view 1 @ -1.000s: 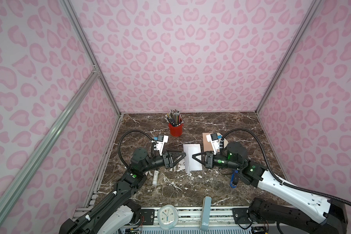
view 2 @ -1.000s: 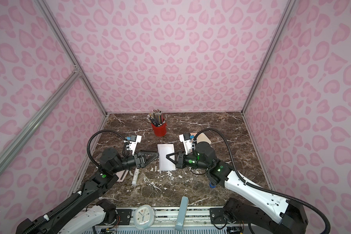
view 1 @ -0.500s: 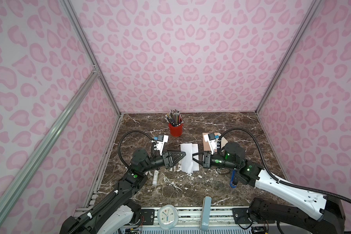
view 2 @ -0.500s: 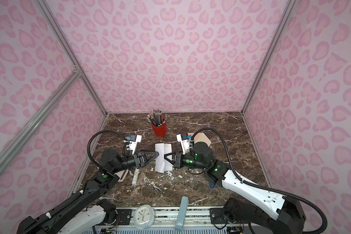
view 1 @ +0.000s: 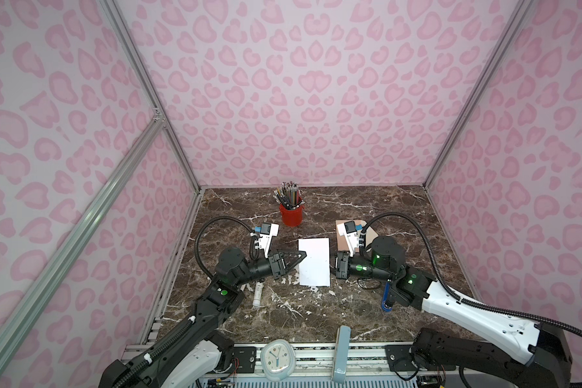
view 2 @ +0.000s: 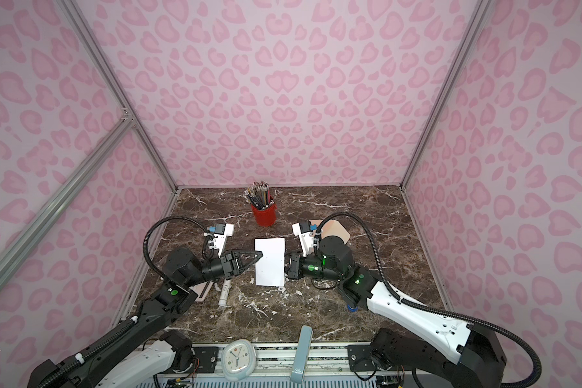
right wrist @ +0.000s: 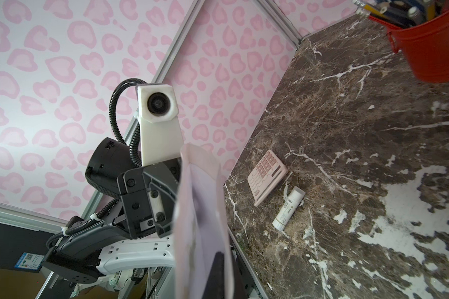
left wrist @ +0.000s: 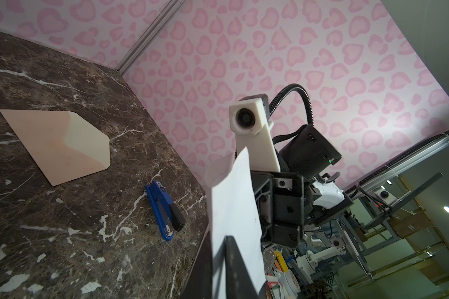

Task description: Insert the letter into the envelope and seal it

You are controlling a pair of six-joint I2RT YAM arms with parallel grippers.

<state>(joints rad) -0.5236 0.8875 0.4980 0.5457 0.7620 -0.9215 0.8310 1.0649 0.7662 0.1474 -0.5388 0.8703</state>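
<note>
Hanging pinched between left gripper (view 1: pixel 303 255) and right gripper (view 1: pixel 332 265), the letter (view 1: pixel 315 265).

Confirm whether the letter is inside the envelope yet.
No, the letter is held in the air, apart from the envelope, which lies flat with its flap open.

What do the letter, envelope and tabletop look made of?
The letter: thin matte white paper; its free corner curls. The envelope: matte peach paper or light card, with a crisply folded cream flap. The table: brown marble pattern with white veins; stone or printed laminate, cannot tell.
</note>
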